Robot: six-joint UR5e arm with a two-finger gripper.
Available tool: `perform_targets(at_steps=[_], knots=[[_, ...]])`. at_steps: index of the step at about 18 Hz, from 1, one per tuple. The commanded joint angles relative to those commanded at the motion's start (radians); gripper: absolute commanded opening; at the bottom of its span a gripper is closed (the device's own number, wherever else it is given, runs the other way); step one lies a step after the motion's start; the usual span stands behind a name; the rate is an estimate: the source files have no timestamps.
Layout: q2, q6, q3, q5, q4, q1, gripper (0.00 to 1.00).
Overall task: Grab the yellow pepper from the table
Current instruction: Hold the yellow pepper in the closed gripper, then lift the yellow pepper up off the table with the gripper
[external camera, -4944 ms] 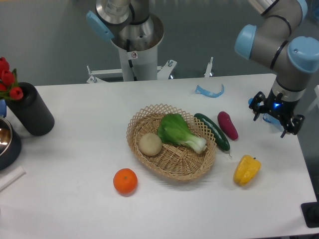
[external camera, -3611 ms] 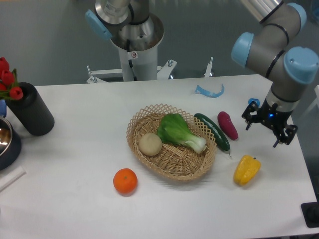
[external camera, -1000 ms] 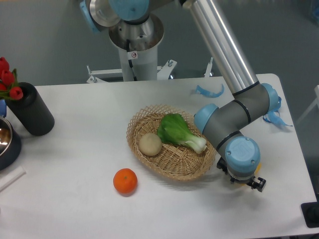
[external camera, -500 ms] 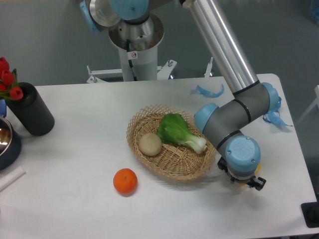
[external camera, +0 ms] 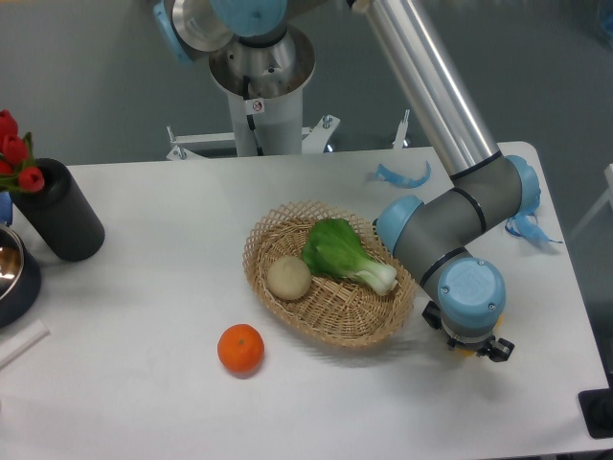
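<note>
The yellow pepper shows only as a thin yellow sliver under the arm's blue wrist, on the right front part of the white table. My gripper points straight down at the pepper and is almost fully hidden by the wrist. Only small black finger parts stick out beside the yellow sliver. Whether the jaws are closed on the pepper cannot be seen.
A wicker basket with a bok choy and a beige potato stands just left of the wrist. An orange lies at front left. A black vase and a bowl stand far left. Blue plastic scraps lie at the back right.
The arm swung from the table's right edge down over the pepper and now covers it, along with the cucumber and the purple vegetable. In the last half second the wrist shifted slightly right.
</note>
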Motion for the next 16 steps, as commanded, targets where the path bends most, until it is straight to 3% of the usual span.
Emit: perform_targets(at_steps=[6, 10, 16], knots=[[0.043, 0.005, -0.002, -0.055, -0.003, 0.044, 0.43], [0.092, 0.015, -0.002, -0.098, -0.04, 0.087, 0.43], [0.143, 0.095, -0.003, -0.156, -0.041, 0.152, 0.43]])
